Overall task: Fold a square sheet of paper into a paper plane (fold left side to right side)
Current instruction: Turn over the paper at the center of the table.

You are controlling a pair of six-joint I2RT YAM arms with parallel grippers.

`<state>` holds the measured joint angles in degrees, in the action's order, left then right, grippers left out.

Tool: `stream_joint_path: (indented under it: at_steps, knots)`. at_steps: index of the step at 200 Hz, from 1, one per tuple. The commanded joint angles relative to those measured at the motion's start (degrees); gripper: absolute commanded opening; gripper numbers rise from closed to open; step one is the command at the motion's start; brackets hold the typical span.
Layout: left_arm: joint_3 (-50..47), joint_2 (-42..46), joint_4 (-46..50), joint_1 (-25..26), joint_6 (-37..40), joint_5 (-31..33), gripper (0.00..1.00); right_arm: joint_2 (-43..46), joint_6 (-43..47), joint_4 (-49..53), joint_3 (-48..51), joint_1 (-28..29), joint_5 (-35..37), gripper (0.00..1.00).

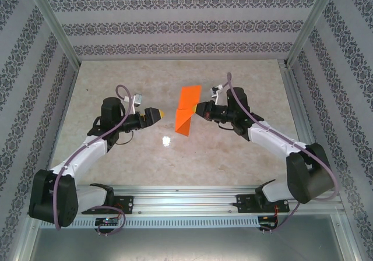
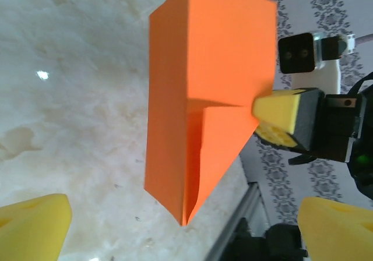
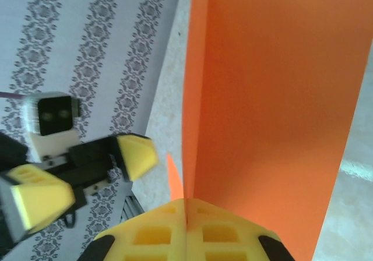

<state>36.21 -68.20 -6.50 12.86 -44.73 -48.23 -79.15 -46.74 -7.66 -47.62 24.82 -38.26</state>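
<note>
— Square sheet of paper (image 1: pixel 187 110): who has it?
— The right gripper (image 1: pixel 199 109). Its yellow, waffle-cut pads (image 3: pixel 157 237) are pinched together on the sheet's edge. The left gripper (image 1: pixel 158 115) sits just to the left, its blunt yellow pads spread wide and touching nothing.
— And the shape?
— Thin, matte, bright orange and creased: a broad flat panel above, narrowing to a sharp point below. It stands on edge at the centre of the overhead frame, over the glossy marbled tabletop (image 1: pixel 116 86).
</note>
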Motion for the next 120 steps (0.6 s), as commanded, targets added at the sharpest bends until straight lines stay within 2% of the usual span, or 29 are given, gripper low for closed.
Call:
stream_joint_path:
  at_steps: [1, 64, 88, 120]
  knots:
    - [-2.3, 1.0, -17.0, 1.2, -14.6, -5.7, 1.00, 3.4, 2.1, 4.1, -3.1, -0.4, -1.6, 0.00]
    - [-0.7, 1.1, -23.3, 9.0, -18.5, -4.0, 1.00, 6.4, -3.0, 1.3, -5.8, 0.8, -4.6, 0.00]
    - [0.5, 0.6, -24.0, 10.9, -18.3, -3.5, 0.93, 6.5, -3.7, 1.1, -6.3, 1.7, -5.1, 0.00]
    - [1.7, 0.0, -24.5, 12.5, -17.8, -3.5, 0.76, 6.6, -5.5, -0.7, -6.0, 2.6, -5.8, 0.00]
